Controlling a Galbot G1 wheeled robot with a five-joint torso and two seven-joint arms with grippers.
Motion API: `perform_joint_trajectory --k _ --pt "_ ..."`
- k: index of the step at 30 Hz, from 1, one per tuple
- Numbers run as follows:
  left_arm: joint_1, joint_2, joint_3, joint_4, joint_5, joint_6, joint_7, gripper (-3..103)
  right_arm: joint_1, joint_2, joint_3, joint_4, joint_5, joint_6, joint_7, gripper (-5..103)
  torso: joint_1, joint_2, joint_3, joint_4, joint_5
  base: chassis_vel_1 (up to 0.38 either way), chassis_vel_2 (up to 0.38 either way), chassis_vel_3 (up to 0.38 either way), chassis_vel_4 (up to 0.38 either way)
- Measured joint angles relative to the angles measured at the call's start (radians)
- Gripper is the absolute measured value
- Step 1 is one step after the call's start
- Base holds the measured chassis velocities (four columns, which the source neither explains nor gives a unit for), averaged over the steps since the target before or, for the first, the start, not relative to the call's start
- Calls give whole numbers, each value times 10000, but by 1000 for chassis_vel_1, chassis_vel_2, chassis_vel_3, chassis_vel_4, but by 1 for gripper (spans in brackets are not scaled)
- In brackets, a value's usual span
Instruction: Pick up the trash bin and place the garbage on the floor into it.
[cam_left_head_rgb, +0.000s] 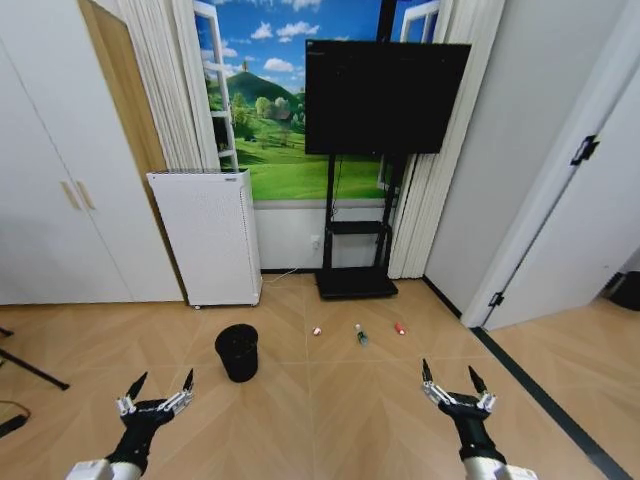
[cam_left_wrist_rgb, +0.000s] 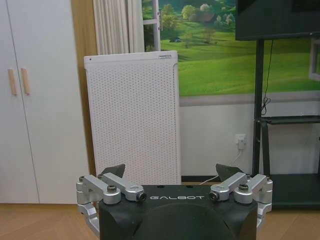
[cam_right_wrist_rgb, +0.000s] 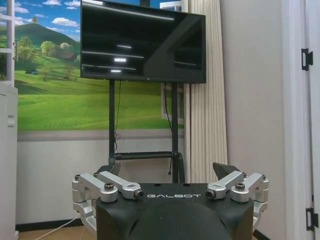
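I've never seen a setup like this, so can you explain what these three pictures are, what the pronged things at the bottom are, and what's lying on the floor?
These come from a wheeled robot with two arms. The wide picture is from a camera on its head, looking down at the room. The pronged things are its left hand and right hand, both open and holding nothing.

The other two pictures are from cameras on each wrist, looking out past that hand's own fingers. One faces a white perforated appliance, the other a television on a stand.

On the wood floor stands a small black mesh trash bin, ahead of the left hand. Beside it, apart from one another, lie three tiny litter pieces: a white and red one, a green one and a red one.
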Motion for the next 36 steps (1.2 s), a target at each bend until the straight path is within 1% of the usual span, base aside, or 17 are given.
perform_joint_trajectory --k 1,5,8,10,12,13,15,16,19,21,23,26,28,31,34,35,36 --pt "-4 11 -20 -1 -18 10 -2 99 2 -10 11 -6 6 0 11 100 3 -1 2 5 5 -381 368 360 -343" --pt "-57 56 -46 0 -60 35 -5 99 -5 6 5 -51 8 11 19 100 1 0 0 2 -1 -374 364 373 -366" --pt "-79 90 -64 -13 -110 60 -13 99 6 34 -30 -116 -76 43 17 100 3 -1 1 4 9 -361 349 356 -360" --pt "-76 99 -67 -13 -114 63 -13 99 21 55 -40 -150 -128 87 6 100 0 0 -1 3 -2 -376 341 358 -365" --pt "-23 57 -61 0 -78 63 -10 99 58 139 -100 -247 -224 153 -19 100 2 -1 1 5 12 -351 320 346 -355" --pt "-1 25 -37 8 -47 62 -6 99 68 174 -130 -279 -263 176 -18 100 0 0 -1 1 -1 -375 354 347 -352" --pt "26 4 -17 10 -12 62 -3 99 101 195 -158 -313 -307 203 18 100 -1 0 -1 3 -5 -353 336 359 -352" --pt "36 0 -9 9 5 61 1 99 130 201 -173 -349 -363 215 47 100 1 -2 1 3 6 -330 336 325 -371" --pt "41 -1 -9 10 9 61 1 99 141 202 -175 -363 -390 225 60 100 2 -2 1 4 10 -352 336 325 -371" --pt "46 -11 -16 61 20 47 32 99 215 264 -207 -453 -609 335 260 100 -1 -1 0 2 -3 -351 346 359 -349" --pt "55 -20 -16 65 50 23 37 99 230 274 -208 -478 -640 345 309 100 1 -2 1 3 9 -321 336 349 -357" --pt "84 -37 -19 91 155 -38 58 99 250 293 -211 -511 -690 351 424 100 3 -2 2 4 -3 -305 310 326 -283" --pt "105 -60 -33 124 328 -128 136 98 282 314 -260 -513 -690 351 447 100 8 -3 3 5 6 -157 181 130 -127" --pt "112 -70 -34 127 355 -140 139 98 287 322 -278 -511 -690 351 442 100 8 -3 3 4 3 -121 121 70 -36" --pt "156 -96 -85 140 431 -428 194 99 295 330 -316 -508 -695 355 378 100 3 -2 1 -1 2 -48 -4 -55 -38" --pt "197 -101 -182 196 484 -938 504 100 295 317 -318 -520 -695 385 359 100 -6 1 -3 2 1 59 -56 -45 28" --pt "213 -103 -202 202 511 -1024 553 100 294 312 -318 -524 -695 393 358 100 -7 2 -3 2 2 100 -56 -45 81"
